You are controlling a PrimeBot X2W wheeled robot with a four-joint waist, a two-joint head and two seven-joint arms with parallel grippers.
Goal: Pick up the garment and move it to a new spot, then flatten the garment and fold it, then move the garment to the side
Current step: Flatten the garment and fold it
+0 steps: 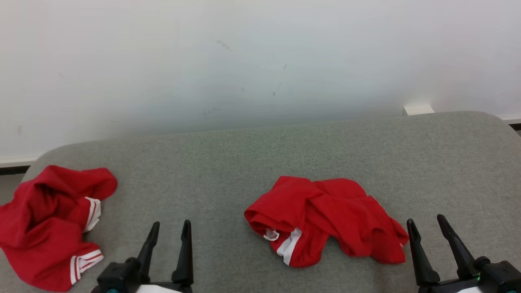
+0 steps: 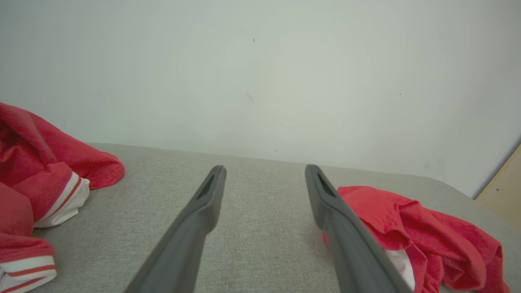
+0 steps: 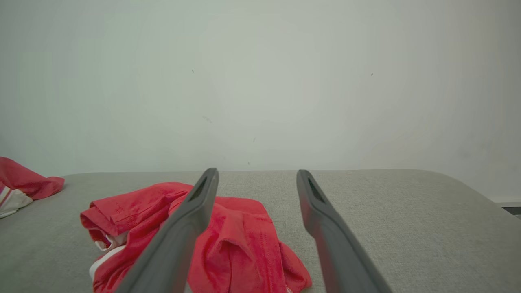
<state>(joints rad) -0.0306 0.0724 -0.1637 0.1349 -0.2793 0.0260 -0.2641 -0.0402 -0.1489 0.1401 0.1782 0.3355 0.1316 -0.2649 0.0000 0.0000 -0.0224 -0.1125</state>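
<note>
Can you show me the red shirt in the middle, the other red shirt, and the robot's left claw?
Middle red garment (image 1: 325, 219): head view, its crumpled red middle.
Left red garment (image 1: 44, 219): head view, its bunched red middle.
Left gripper (image 1: 171, 224): head view, midway between its two fingertips.

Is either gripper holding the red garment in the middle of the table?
No, the left gripper and right gripper stand open and empty; the garment lies crumpled on the table between them.
</note>
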